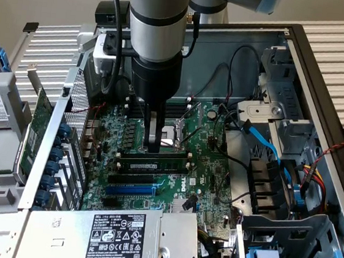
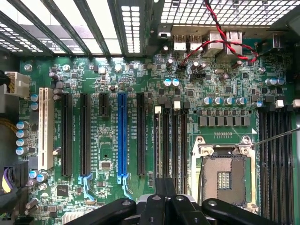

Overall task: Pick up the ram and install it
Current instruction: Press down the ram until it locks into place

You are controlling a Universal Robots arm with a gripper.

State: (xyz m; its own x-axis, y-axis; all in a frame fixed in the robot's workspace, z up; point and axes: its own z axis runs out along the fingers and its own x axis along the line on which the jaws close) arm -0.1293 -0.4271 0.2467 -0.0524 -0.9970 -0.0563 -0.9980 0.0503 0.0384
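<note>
The ram (image 1: 153,162) is a long thin green stick with black chips. It stands on edge in a black memory slot on the motherboard (image 1: 211,170), just in front of the CPU socket (image 1: 174,135). My gripper (image 1: 153,147) comes straight down from the arm, fingers together, its tips right at the ram's top edge near the middle; I cannot tell if they touch. In the wrist view my gripper (image 2: 165,190) hangs shut over the near end of a bank of memory slots (image 2: 171,140), beside the CPU socket (image 2: 224,173).
The open case's walls surround the board. A power supply (image 1: 118,234) sits at the front and drive cages (image 1: 289,240) at the exterior view's right. A wider green expansion card (image 1: 36,133) stands outside the case on the left. A blue cable (image 1: 263,141) runs by the drive cages, and black wires cross near the socket.
</note>
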